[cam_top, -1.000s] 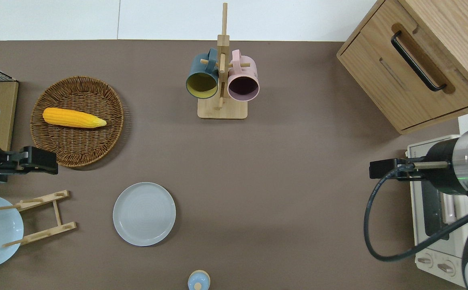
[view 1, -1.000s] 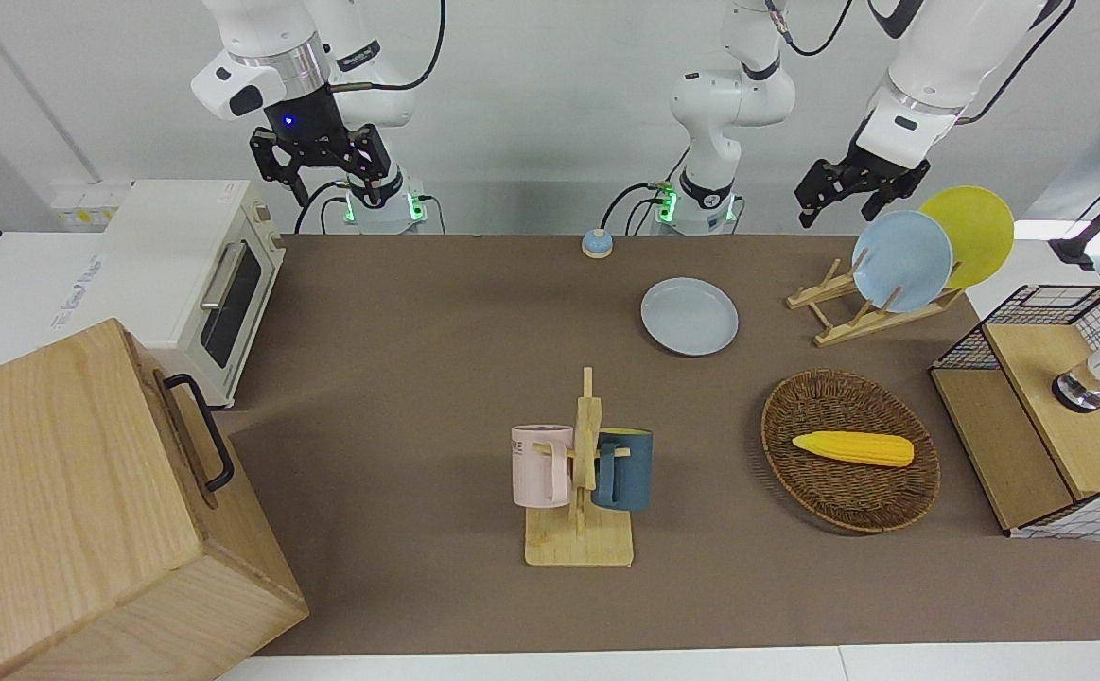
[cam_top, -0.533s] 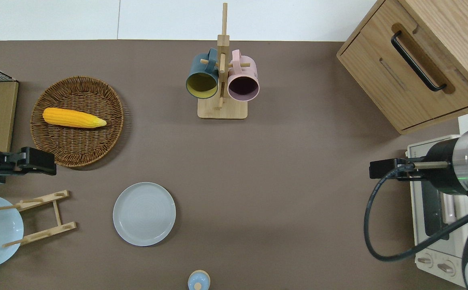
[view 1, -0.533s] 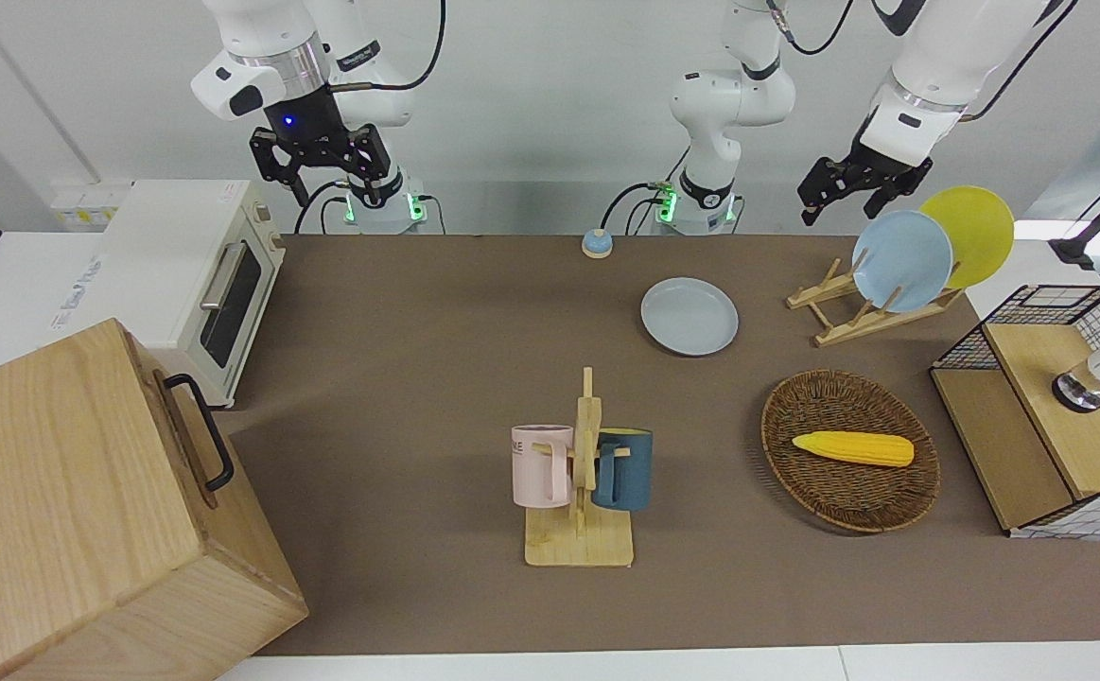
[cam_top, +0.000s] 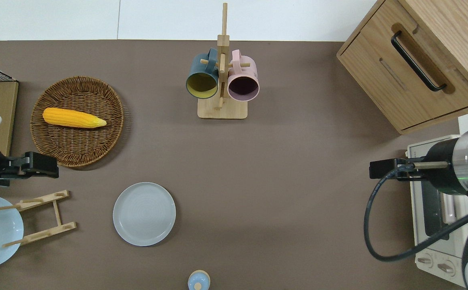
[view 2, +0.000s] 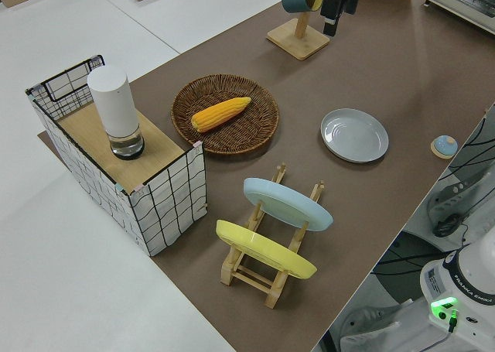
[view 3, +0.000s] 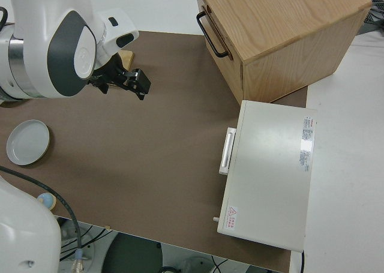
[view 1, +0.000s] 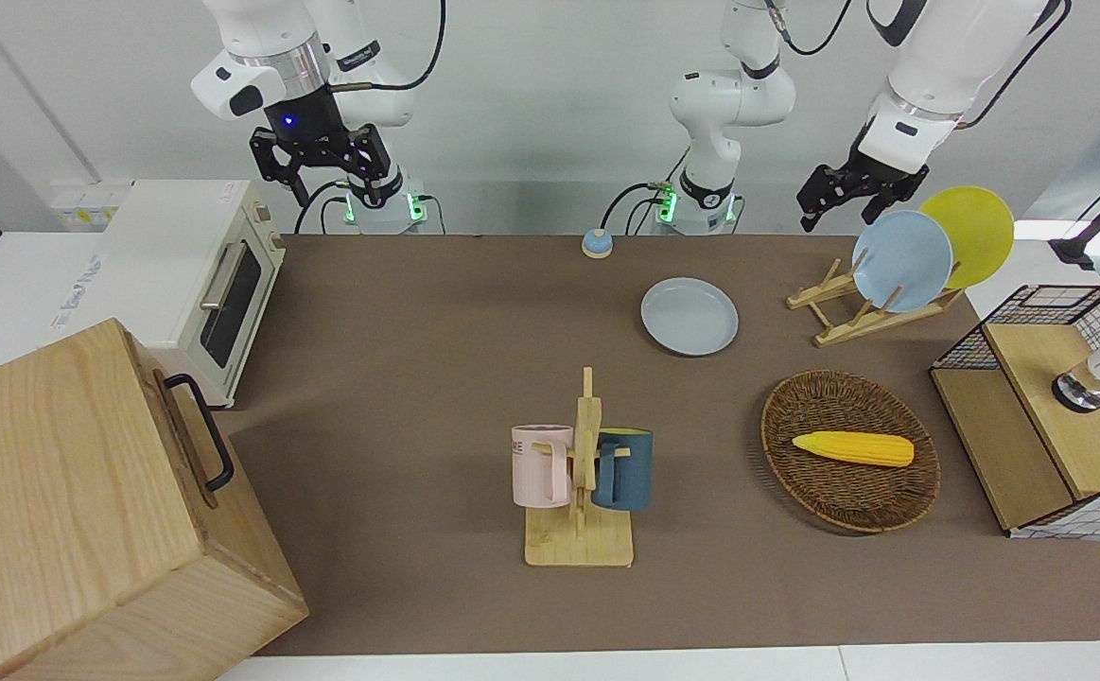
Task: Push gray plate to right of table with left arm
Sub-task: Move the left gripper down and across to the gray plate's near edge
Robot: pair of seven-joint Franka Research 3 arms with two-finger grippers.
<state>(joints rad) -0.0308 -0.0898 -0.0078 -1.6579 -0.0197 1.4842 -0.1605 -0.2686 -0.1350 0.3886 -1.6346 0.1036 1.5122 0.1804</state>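
The gray plate [view 1: 689,316] lies flat on the brown table [view 1: 417,312], nearer to the robots than the mug rack; it also shows in the overhead view [cam_top: 144,214] and the left side view [view 2: 355,135]. My left gripper [view 1: 838,210] [cam_top: 54,165] hangs in the air, empty, over the table between the wicker basket and the plate rack, apart from the gray plate and toward the left arm's end of the table from it. My right gripper [view 1: 323,168] is parked, open and empty.
A wooden plate rack [view 1: 852,312] holds a sky-blue plate [view 1: 901,260] and a yellow plate [view 1: 975,232]. A wicker basket [cam_top: 97,145] holds a corn cob [cam_top: 73,118]. A mug rack [cam_top: 221,86], wooden cabinet [cam_top: 419,64], toaster oven [view 1: 200,274], wire crate [view 1: 1051,407] and small blue knob [cam_top: 198,280] also stand here.
The left gripper has only wavered slightly over the same spot. The gray plate and the right arm have not moved.
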